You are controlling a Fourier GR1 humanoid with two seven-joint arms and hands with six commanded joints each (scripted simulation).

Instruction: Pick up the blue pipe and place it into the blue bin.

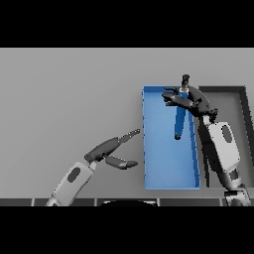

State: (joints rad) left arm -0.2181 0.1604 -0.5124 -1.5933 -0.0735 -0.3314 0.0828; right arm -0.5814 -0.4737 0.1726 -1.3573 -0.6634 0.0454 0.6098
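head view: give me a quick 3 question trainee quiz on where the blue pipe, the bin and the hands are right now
1. True or false: the blue pipe lies flat on the table, left of the blue bin.
2. Which hand grips the pipe? A) left hand B) right hand C) neither
3. Fill in: beside the blue bin, on its right, stands a ____ bin.

Key
1. False. The pipe hangs over the bin's upper right part, held up by a hand.
2. B. The right hand's fingers curl round the pipe near its top; the left hand is open over the table, left of the bin.
3. Dark (black) bin.
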